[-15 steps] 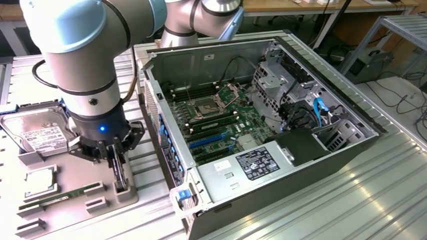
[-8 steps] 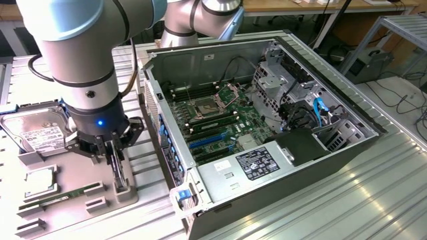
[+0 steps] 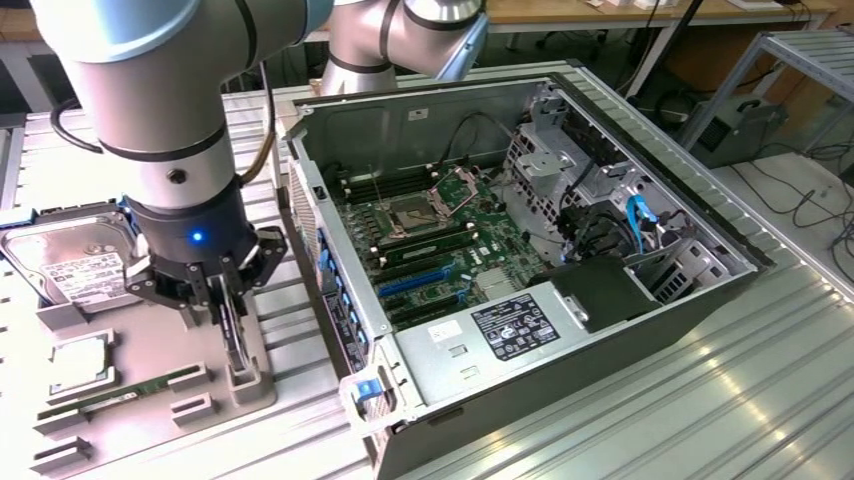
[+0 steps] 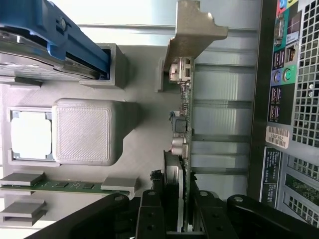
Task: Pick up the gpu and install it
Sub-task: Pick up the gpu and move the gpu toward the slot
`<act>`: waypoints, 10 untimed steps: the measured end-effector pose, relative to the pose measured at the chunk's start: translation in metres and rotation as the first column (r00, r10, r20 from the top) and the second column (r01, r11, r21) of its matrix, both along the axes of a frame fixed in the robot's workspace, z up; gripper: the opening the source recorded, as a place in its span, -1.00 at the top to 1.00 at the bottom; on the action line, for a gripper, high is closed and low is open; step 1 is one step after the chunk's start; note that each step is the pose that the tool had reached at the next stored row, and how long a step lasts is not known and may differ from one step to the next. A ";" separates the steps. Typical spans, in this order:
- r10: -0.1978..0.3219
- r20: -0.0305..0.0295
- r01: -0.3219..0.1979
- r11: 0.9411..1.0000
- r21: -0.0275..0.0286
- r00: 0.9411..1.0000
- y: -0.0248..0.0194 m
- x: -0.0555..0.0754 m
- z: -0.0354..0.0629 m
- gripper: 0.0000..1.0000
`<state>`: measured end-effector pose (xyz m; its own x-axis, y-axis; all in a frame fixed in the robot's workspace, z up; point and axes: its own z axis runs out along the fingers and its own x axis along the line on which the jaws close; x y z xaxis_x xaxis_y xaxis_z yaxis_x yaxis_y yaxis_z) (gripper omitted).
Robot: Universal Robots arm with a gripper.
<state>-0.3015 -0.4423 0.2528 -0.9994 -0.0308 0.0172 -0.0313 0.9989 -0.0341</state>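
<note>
My pincer (image 3: 224,300) (image 4: 178,196) is nearly closed, fingers (image 4: 152,209) pressed on both faces of the gpu (image 3: 238,345) (image 4: 182,114). The card stands on edge in a slot of the grey tray (image 3: 134,345) (image 4: 144,164), its bracket (image 4: 192,30) at the end away from me.

Tray also holds a hard drive (image 3: 74,265), CPU (image 3: 80,362) (image 4: 30,134) and RAM stick (image 3: 120,395) (image 4: 65,185).

The open PC case (image 3: 441,110) (image 4: 299,99) is just beside the tray.

Writing: drive label, black sticker (image 3: 514,330) and rear tag (image 4: 277,137) are all too small to read.
</note>
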 end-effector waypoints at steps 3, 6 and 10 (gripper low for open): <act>0.000 0.000 0.000 1.000 0.000 1.000 0.0000 0.000 0.0021 0.44; 0.000 0.000 0.000 1.000 0.000 1.000 0.0000 0.000 0.0037 0.44; 0.000 0.000 0.000 1.000 0.000 1.000 0.0000 0.000 0.0062 0.44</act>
<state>-0.3015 -0.4423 0.2590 -0.9994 -0.0308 0.0171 -0.0313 0.9989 -0.0341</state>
